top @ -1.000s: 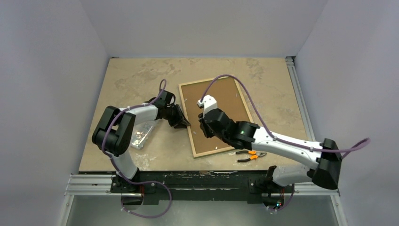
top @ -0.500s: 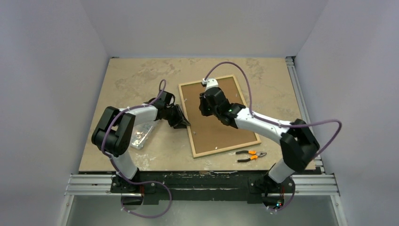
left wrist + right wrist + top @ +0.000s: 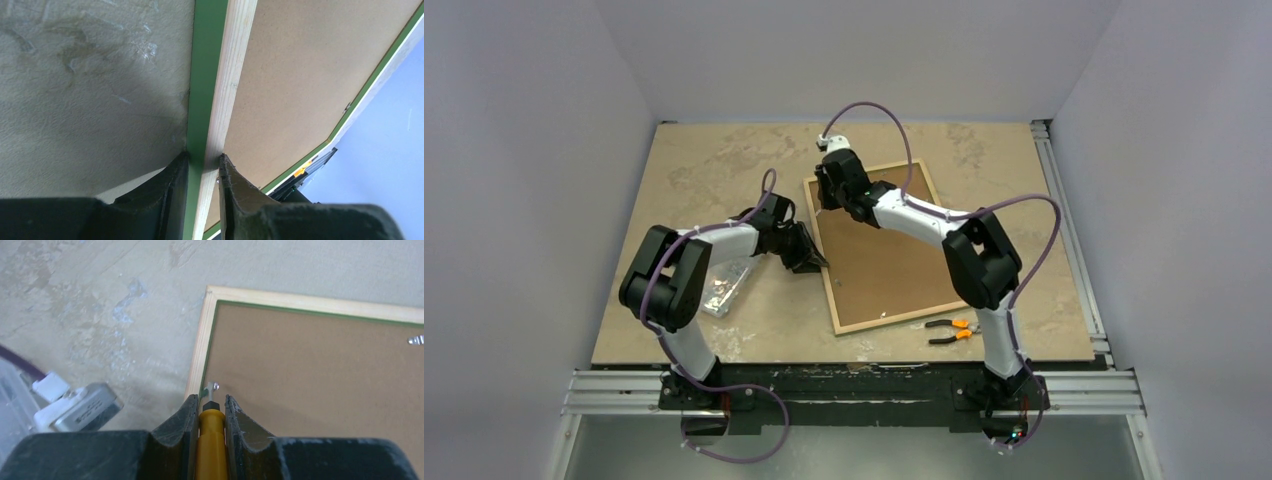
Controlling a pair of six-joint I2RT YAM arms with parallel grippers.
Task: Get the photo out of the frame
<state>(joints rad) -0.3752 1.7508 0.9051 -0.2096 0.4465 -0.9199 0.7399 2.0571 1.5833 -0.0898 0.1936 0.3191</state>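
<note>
Both sets of jaws are closed on something. Your left gripper (image 3: 204, 165) is pinching the side rail of the frame (image 3: 220, 75), with one finger on the green outer face and the other on the inner side of the pale wood. Your right gripper (image 3: 210, 407) is clamped around the yellow screwdriver (image 3: 212, 440), which sticks straight out between the fingers.

From the top camera, the frame (image 3: 821, 255) lies face down on the table (image 3: 724, 160), a bit right of centre. Its long sides run roughly 12 to 6 o'clock, tipped slightly toward 11. The photo (image 3: 889, 260) is in the frame, so all you get is its plain brown back facing up; the printed side is hidden. I can't tell whether the rail you're holding is lifted off the table at all.

Your left gripper (image 3: 809, 255) sits at the frame's 9 o'clock side, about midway along that rail. Your right gripper (image 3: 824, 195) is up at the 11 o'clock corner. In the right wrist view the screwdriver's metal tip is touching a small metal tab (image 3: 216, 386) right where the brown back meets the green inner edge. A second metal tab (image 3: 416, 340) shows over at 3 o'clock in that view.

The orange-handled pliers (image 3: 954, 330) lie just off the frame's near edge at about 5 o'clock. The clear plastic box (image 3: 724, 285) sits at 8 o'clock from your left gripper, beside the left arm.
</note>
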